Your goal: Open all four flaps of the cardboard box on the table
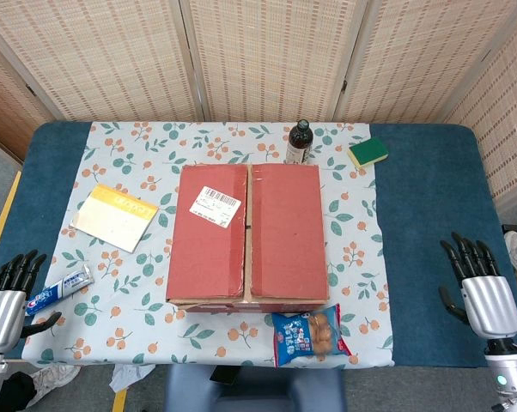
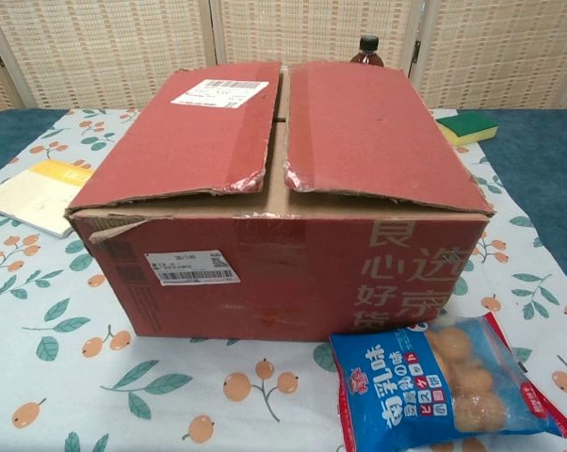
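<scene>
Red cardboard box [image 1: 246, 233], centre frame, flaps closed, white shipping label [image 1: 215, 206], Chinese print on its front; left hand [image 1: 8, 300] and right hand [image 1: 480, 287] empty, fingers spread.

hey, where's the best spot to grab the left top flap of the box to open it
Probably the left flap's torn inner edge by the centre seam, at the near end, where it lifts slightly off the cardboard box. Come from above with the left hand, hook under, then swing it outward left.
</scene>
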Motion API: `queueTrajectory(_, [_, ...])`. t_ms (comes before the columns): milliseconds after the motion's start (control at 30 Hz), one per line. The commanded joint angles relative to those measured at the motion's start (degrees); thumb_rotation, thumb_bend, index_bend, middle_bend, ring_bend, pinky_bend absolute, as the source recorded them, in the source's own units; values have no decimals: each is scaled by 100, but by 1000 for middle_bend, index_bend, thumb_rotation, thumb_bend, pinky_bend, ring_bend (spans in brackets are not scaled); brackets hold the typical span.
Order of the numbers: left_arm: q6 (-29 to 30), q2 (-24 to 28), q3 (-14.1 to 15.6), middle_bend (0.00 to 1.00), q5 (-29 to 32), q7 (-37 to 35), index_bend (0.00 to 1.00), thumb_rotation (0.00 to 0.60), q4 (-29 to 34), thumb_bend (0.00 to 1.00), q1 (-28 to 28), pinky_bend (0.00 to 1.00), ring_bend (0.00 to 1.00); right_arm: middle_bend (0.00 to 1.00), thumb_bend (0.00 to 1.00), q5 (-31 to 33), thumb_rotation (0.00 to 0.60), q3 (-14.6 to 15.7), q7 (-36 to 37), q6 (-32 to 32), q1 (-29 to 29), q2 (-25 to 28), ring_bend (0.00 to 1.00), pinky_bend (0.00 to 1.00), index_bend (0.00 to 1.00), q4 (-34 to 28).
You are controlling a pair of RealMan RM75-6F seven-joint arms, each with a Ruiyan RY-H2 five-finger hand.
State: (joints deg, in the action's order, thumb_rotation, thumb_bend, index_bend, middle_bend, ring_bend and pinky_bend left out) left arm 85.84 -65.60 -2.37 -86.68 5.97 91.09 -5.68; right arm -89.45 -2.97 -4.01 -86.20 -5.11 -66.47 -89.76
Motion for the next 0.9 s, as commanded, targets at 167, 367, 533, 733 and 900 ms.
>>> queueTrajectory(167, [-71,9,16,79,-29,-12,10,600,4,189,-44,142,49,0,466,-2,600,27,4,5,17,22,0,0,0,-18])
queueTrajectory(367, [-153,32,30,79,-18,-57,11,600,21,190,-77,142,49,0,466,-397,600,145,283,-29,-61,-12,0,0,0,-59])
queueTrajectory(533, [-233,44,84,79,-83,-107,15,600,4,190,-113,142,49,0,464,-856,600,363,338,474,-394,308,0,0,0,-527])
queueTrajectory(733, [-249,39,93,79,-107,-114,6,600,18,190,-135,142,49,0,464,-1402,600,288,-37,646,-769,489,0,0,0,-1281])
queueTrajectory(900, [-198,49,99,79,-137,-215,0,600,6,191,-119,143,50,0,424,-1498,600,180,-246,893,-1028,509,0,0,0,-1681])
